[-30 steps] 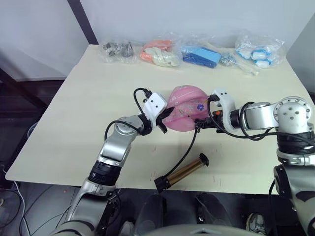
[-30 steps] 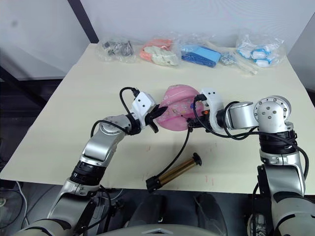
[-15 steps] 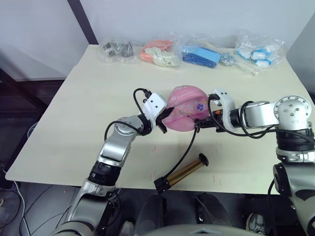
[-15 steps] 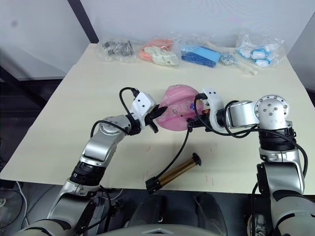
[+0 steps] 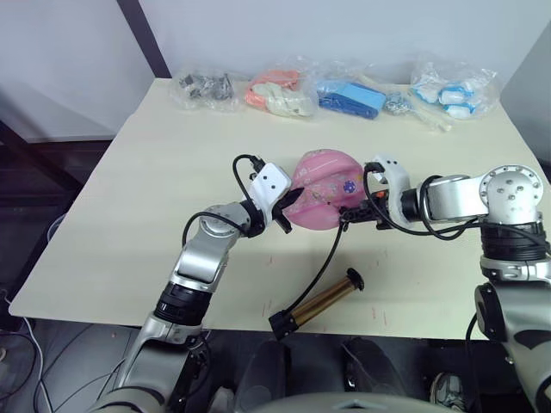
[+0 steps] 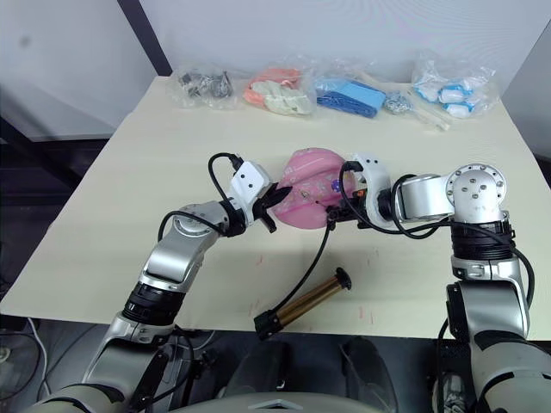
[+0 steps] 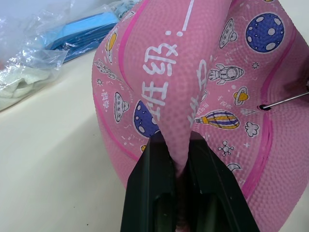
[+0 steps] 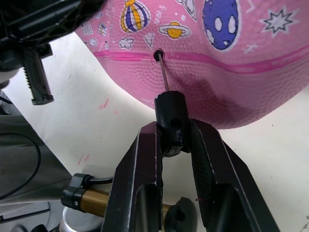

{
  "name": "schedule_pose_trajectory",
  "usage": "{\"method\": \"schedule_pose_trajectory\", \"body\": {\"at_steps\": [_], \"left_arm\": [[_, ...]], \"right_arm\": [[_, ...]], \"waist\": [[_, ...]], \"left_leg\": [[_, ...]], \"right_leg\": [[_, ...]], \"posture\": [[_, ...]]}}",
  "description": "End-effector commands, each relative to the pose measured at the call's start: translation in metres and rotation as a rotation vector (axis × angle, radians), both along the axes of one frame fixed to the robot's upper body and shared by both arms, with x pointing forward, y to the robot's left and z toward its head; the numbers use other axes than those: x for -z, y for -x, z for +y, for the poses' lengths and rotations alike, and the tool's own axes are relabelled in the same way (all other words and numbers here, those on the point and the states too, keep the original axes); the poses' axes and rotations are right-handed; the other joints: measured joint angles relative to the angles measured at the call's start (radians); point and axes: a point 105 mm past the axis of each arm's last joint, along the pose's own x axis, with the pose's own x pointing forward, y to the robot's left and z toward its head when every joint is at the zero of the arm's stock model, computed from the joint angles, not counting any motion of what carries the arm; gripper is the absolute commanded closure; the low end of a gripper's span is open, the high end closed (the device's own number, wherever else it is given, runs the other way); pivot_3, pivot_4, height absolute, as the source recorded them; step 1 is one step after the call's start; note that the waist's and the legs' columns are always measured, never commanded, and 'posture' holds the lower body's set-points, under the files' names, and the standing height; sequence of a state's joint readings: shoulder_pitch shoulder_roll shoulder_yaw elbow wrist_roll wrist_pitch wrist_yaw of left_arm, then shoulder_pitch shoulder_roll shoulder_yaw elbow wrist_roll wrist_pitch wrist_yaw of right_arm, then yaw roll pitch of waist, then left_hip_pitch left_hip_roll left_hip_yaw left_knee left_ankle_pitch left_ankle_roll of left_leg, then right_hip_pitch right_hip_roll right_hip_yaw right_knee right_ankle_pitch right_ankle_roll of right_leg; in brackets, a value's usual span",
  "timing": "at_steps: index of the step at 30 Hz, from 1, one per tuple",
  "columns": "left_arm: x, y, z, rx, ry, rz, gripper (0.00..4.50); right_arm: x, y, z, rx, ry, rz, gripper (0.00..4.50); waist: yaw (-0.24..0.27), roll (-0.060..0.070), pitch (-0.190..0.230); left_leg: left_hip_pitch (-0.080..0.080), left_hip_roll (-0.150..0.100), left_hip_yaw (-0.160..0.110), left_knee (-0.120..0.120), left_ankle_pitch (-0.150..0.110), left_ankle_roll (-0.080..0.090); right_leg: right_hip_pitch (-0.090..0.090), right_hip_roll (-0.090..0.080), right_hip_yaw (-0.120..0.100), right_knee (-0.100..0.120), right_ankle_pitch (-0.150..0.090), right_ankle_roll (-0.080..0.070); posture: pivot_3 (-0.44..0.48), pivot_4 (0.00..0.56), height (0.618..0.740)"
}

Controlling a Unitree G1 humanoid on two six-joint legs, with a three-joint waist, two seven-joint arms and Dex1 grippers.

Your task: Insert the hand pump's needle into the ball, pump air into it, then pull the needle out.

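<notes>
Pale wood table (image 5: 129, 189) against a white wall, with a row of plastic bags (image 5: 336, 90) of small parts along its far edge. Near the middle sits the ball (image 5: 323, 200), pink and sagging, between the two arms. The left gripper (image 5: 288, 212) is clamped on a pinched fold of the ball's skin, steadying it. The right gripper (image 8: 174, 145) is closed on the small black fitting at the end of the hose, and the needle (image 8: 164, 77) runs straight out from it, its long axis in line with the fingers and pointing toward the robot's left, into the ball. Its tip is at the small dark valve hole on the pink seam line; most of the pin is bare, so I judge it barely entered. The push in runs along that line. The hand pump (image 5: 323, 301) lies loose on the table nearer the robot, well apart from both grippers, its brass barrel slanted, handle end toward the right arm.
</notes>
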State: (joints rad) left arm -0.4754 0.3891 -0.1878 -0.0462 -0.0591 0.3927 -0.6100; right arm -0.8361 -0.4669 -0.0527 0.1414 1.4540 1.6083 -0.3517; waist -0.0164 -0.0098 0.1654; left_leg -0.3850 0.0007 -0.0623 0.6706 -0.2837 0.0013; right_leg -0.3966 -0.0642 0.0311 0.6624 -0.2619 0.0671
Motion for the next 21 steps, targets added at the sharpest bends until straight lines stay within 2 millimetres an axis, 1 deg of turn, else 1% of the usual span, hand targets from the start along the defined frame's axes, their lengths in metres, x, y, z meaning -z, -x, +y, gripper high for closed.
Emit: {"method": "schedule_pose_trajectory", "body": {"at_steps": [1, 7, 12, 19, 21], "left_arm": [[0.012, 0.004, -0.002, 0.017, -0.026, 0.031, 4.46], [0.013, 0.003, -0.002, 0.019, -0.032, 0.028, 4.46], [0.015, 0.004, -0.001, 0.023, -0.038, 0.027, 4.46], [0.017, 0.004, -0.002, 0.025, -0.043, 0.029, 4.46], [0.018, 0.004, -0.002, 0.026, -0.045, 0.029, 4.46]], "right_arm": [[-0.006, -0.002, 0.0, 0.005, -0.007, 0.011, 4.2], [-0.004, -0.002, -0.002, 0.007, 0.006, 0.065, 4.2], [-0.007, -0.003, -0.003, 0.01, 0.031, 0.084, 4.2], [-0.012, -0.003, 0.002, 0.022, 0.044, 0.123, 4.2], [-0.015, -0.003, 0.004, 0.002, 0.056, 0.135, 4.2]], "waist": [[0.0, 0.0, 0.0], [0.0, 0.0, 0.0], [0.0, 0.0, 0.0], [0.001, 0.0, 0.0], [0.001, 0.0, 0.0]], "left_leg": [[0.0, 0.0, 0.0, 0.0, 0.0, 0.0], [0.0, 0.0, 0.0, 0.0, 0.0, 0.0], [0.0, 0.0, 0.0, 0.0, 0.0, 0.0], [-0.001, 0.0, 0.0, 0.0, 0.0, 0.0], [-0.001, 0.0, 0.0, 0.0, 0.0, 0.0]], "right_leg": [[0.0, 0.0, 0.0, 0.0, 0.0, 0.0], [0.0, 0.0, 0.0, 0.0, 0.0, 0.0], [0.0, 0.0, 0.0, -0.001, 0.0, 0.0], [0.0, 0.0, 0.0, -0.001, 0.0, 0.0], [0.0, 0.0, 0.0, -0.001, 0.0, 0.0]], "posture": [[0.0, 0.15, 0.74], [0.0, 0.15, 0.74], [0.0, 0.15, 0.74], [0.0, 0.15, 0.74], [0.0, 0.15, 0.74]]}}
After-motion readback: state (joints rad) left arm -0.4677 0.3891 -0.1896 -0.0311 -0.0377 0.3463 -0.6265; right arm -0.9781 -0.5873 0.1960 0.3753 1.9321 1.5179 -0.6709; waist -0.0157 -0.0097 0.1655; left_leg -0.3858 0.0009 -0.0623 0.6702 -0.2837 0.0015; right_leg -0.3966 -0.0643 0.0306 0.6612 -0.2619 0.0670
